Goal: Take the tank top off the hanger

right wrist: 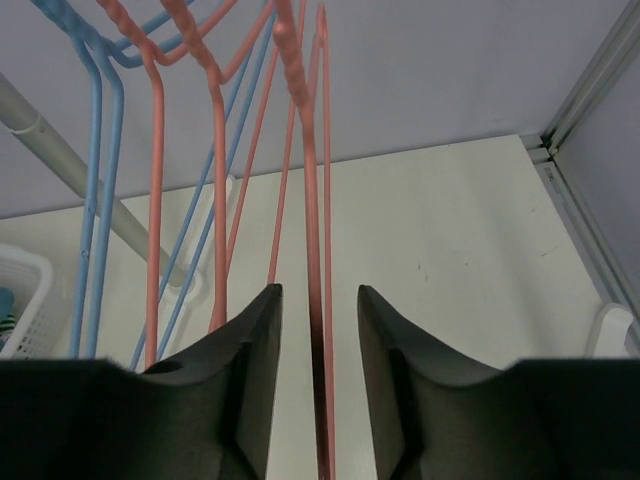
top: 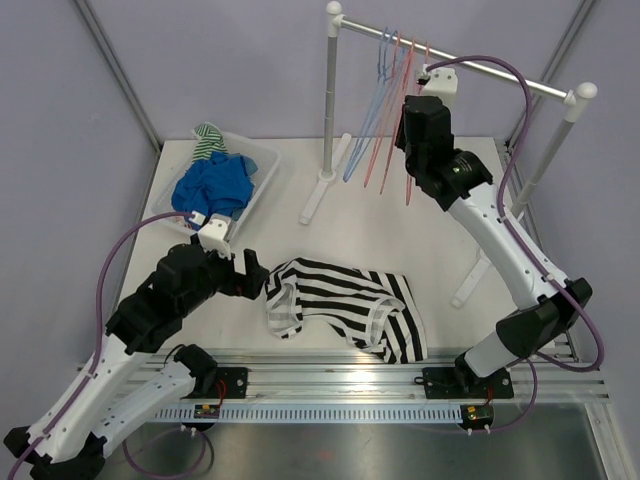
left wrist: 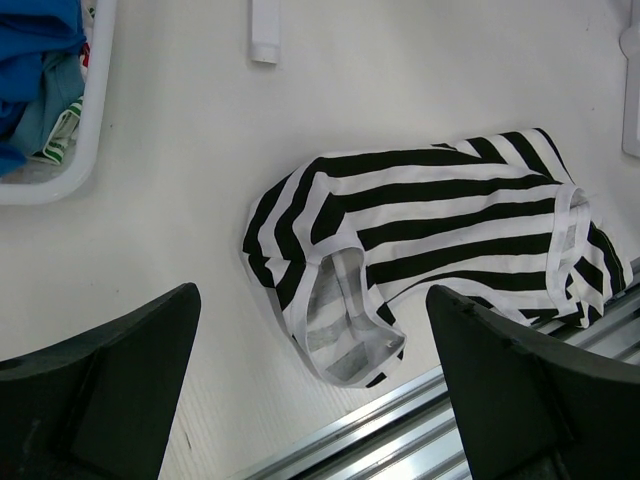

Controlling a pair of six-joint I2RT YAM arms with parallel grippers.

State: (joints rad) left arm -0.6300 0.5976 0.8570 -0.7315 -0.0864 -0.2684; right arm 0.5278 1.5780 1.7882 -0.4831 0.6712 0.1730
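The black-and-white striped tank top [top: 345,305] lies crumpled on the table near the front edge, with no hanger in it. It also shows in the left wrist view [left wrist: 440,220]. My left gripper [top: 256,276] is open and empty, just left of the tank top and above its armhole [left wrist: 310,295]. My right gripper [top: 413,102] is raised at the clothes rail. It is open [right wrist: 320,290], with the wire of a pink hanger [right wrist: 322,150] running between its fingers, apart from both.
A clothes rack [top: 500,75] at the back holds several bare blue and pink hangers [top: 385,140]. A white basket [top: 262,170] with blue clothes [top: 212,185] stands at the back left. A metal rail [top: 330,375] runs along the front edge.
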